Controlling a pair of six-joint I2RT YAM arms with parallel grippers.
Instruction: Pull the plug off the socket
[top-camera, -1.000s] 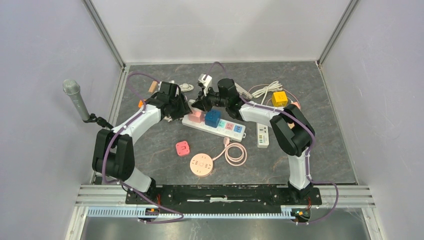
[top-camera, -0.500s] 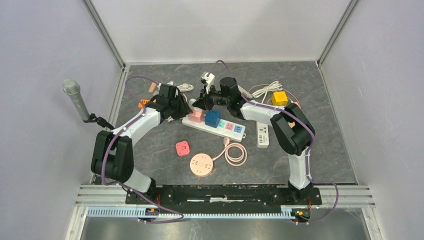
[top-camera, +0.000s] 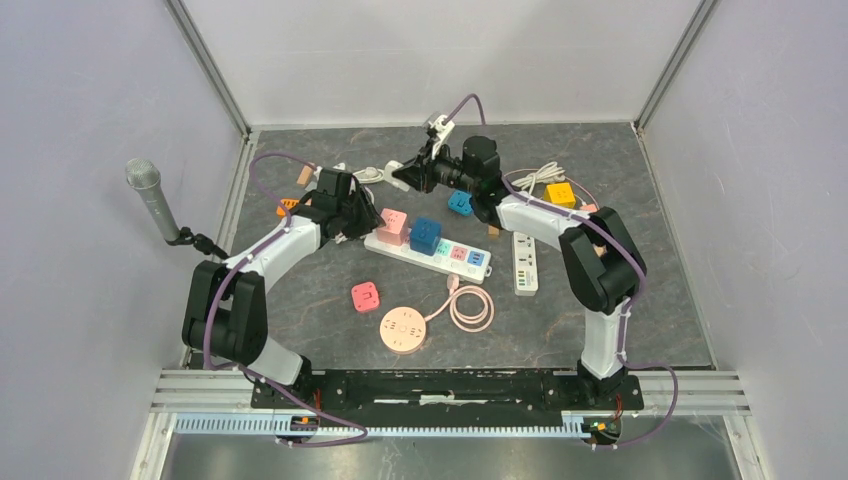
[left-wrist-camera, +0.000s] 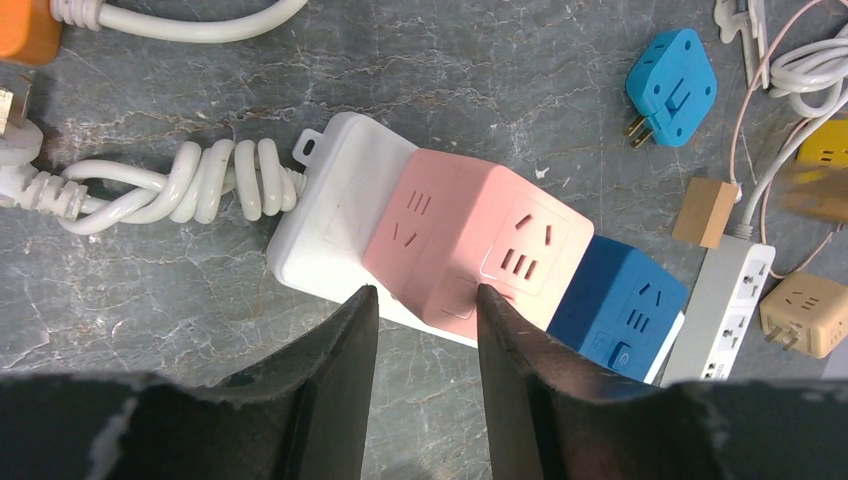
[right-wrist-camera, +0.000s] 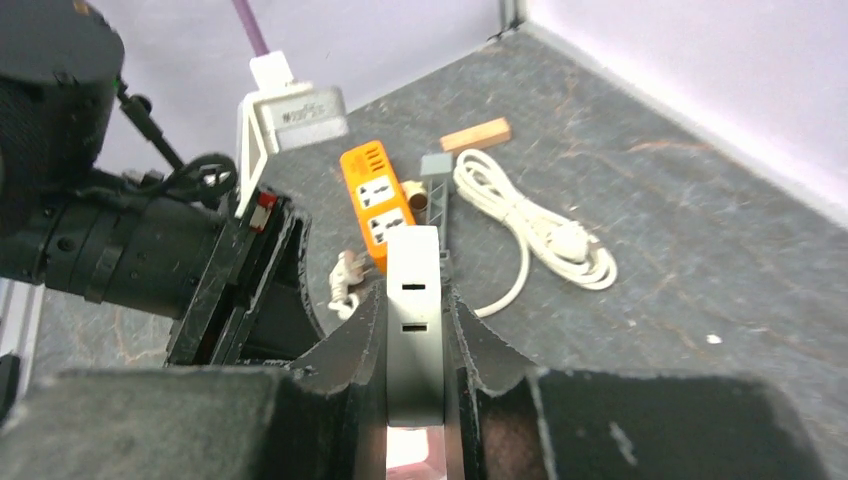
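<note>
1. The plug (right-wrist-camera: 413, 270), a white block with two slots in its face, is pinched firmly between the fingers of the right gripper (right-wrist-camera: 414, 310). It is held in the air over the back of the table (top-camera: 300, 290), well apart from the socket strip.
2. The socket strip (top-camera: 470, 262) lies mid-table, white, with a pink cube (top-camera: 391, 226) and a dark blue cube (top-camera: 425, 235) seated side by side on it.
3. The left gripper (left-wrist-camera: 425, 305) hangs at the strip's left end, just beside the pink cube. Its jaws are partly spread with a clear gap, and I cannot tell whether they touch the strip.
4. A coiled white cable (left-wrist-camera: 215, 180) runs from the strip's end.
5. A light blue plug (left-wrist-camera: 671, 87) lies loose beyond the cubes.
6. An orange socket block (right-wrist-camera: 378, 205) lies towards the back.
</note>
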